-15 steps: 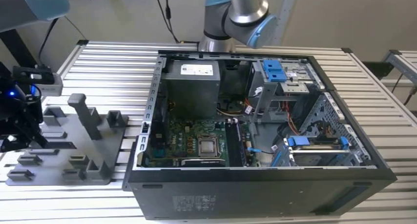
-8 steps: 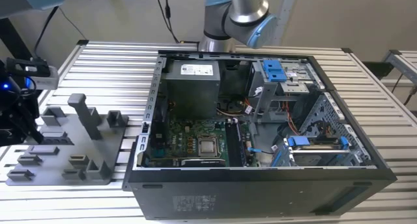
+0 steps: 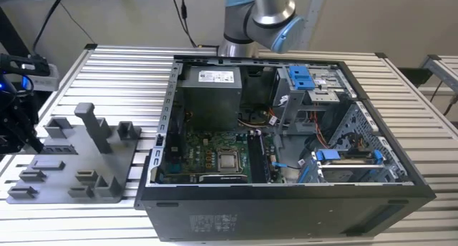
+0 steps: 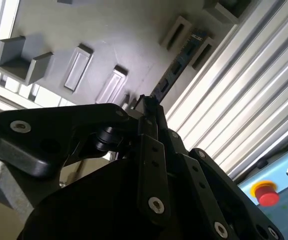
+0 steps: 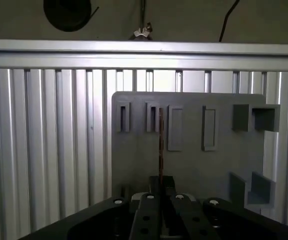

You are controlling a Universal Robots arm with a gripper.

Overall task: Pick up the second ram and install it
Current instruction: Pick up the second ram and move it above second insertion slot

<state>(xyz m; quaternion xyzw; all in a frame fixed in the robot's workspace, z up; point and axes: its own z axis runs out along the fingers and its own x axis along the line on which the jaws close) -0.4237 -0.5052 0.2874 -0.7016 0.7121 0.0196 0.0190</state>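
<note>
Second wrist view: shows the second ram [image 4: 178, 67] as a long, narrow, dark stick, bluish along the board, small black chips in a row. Reads edge-on in the first wrist view as a thin coppery line. Reaches out over the grey fixture tray [image 3: 72, 165], far end at a small holder, near end pinched in the gripper [image 4: 150, 106], jaws drawn narrow onto it. In the exterior view: gripper at nine o'clock, tray at eight, open computer case [image 3: 286, 211] from centre to four, all on a ribbed metal table [image 3: 115, 80]; arm [image 3: 258, 13] at twelve before a beige wall [image 3: 372, 15].
</note>
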